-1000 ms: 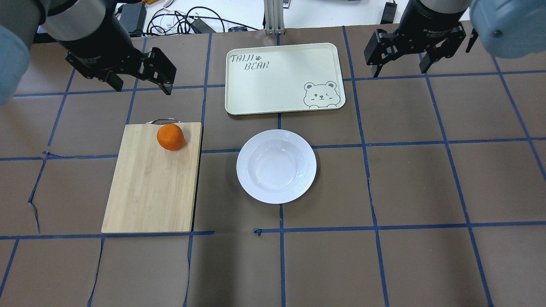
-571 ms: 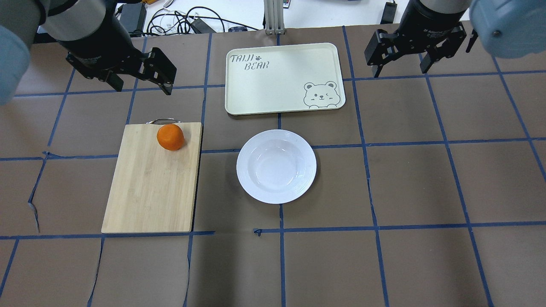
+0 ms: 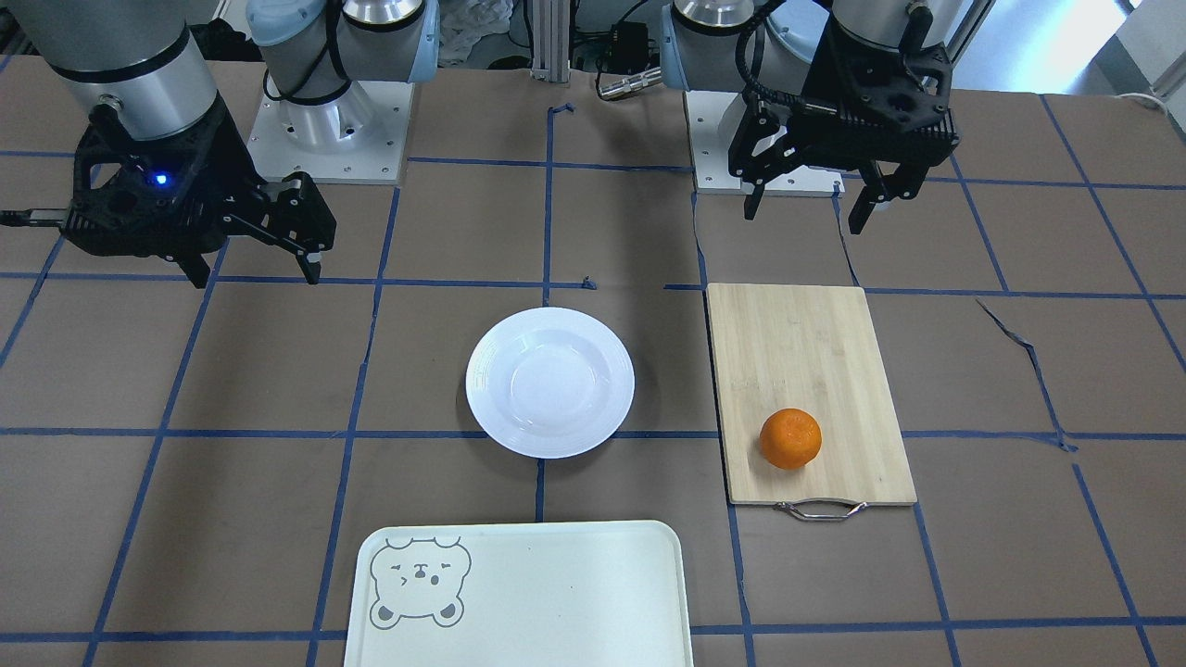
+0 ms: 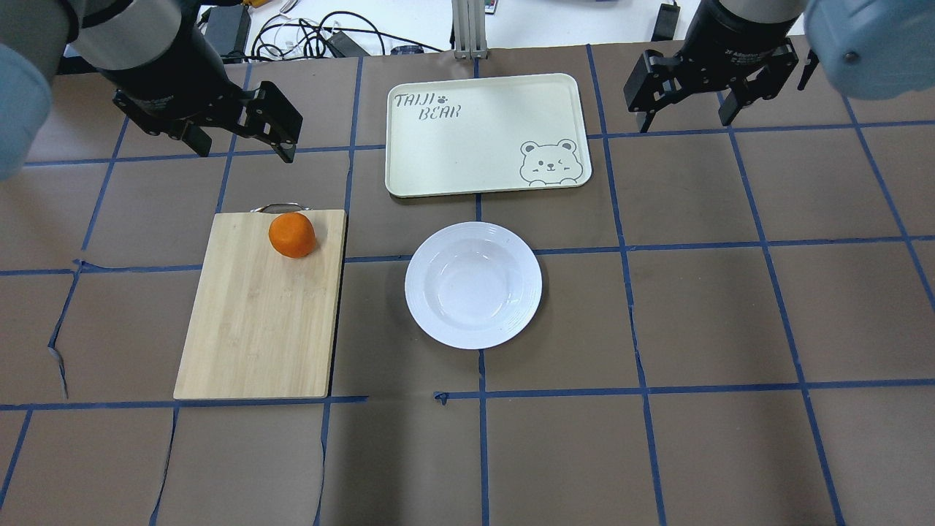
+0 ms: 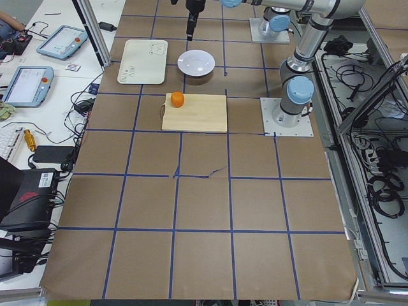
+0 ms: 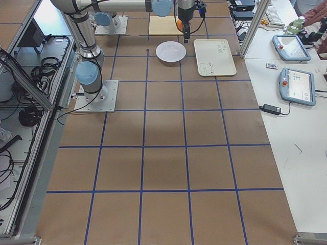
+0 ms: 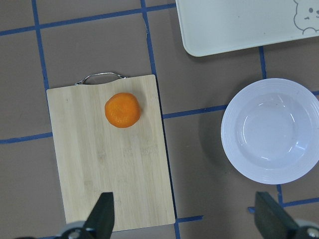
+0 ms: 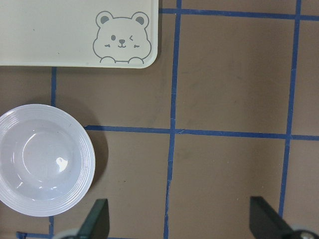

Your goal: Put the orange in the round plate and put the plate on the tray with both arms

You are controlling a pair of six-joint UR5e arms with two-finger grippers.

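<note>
Left tool (image 4: 245,151) hangs in the upper left of the overhead frame. Its two black fingers are spread wide over the brown tabletop (image 4: 701,307), just beyond the metal-handled end of the bamboo cutting board (image 4: 256,329). Right tool (image 4: 685,124) hangs in the upper right, fingers likewise spread, near the tray's right edge but apart from it. Both arms reach in from the top corners with their tools pointing down, raised off the tabletop.

The round plate (image 4: 416,285) lies flat at the centre of the frame, its white well bare and glossy. The tray (image 4: 467,146) sits at top centre, just above the plate with a gap between them. It has a bear face in its lower right corner and "TAIJI BEAR" lettering in its upper left. The orange (image 4: 292,234) rests on the cutting board near the handle end, left of the plate and well apart from it.
</note>
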